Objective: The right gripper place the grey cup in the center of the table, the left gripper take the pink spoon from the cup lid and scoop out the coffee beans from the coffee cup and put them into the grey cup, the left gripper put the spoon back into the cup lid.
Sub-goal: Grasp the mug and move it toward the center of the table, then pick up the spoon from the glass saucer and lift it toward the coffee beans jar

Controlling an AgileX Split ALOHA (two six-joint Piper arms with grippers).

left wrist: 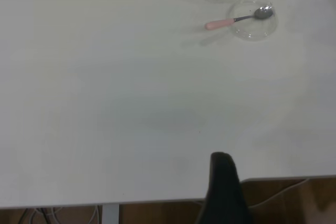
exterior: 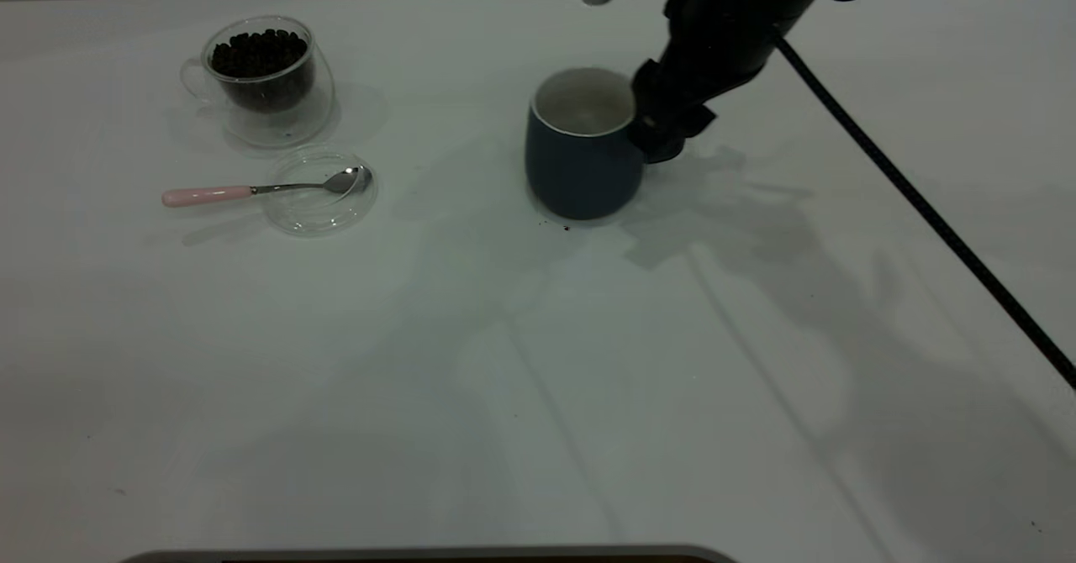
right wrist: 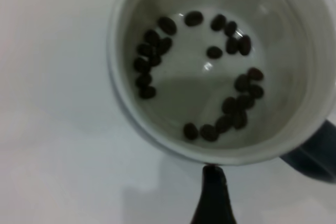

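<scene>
My right gripper (exterior: 664, 130): at the mug's (exterior: 582, 144) handle side; whether I grip it, I cannot tell. Mug holds scattered beans (right wrist: 210, 77). Spoon (exterior: 261, 189) far off, bowl resting in the lid (exterior: 322, 191), ready for pickup.

white table (exterior: 538, 395), dark crumbs (exterior: 561, 227), cables under table (left wrist: 44, 214)

Clear glass coffee cup (exterior: 267, 76) and lid (exterior: 324, 191), shiny metal spoon bowl (exterior: 346, 180), seemingly glazed-ceramic grey cup (exterior: 582, 147), matt table (exterior: 538, 361).
</scene>
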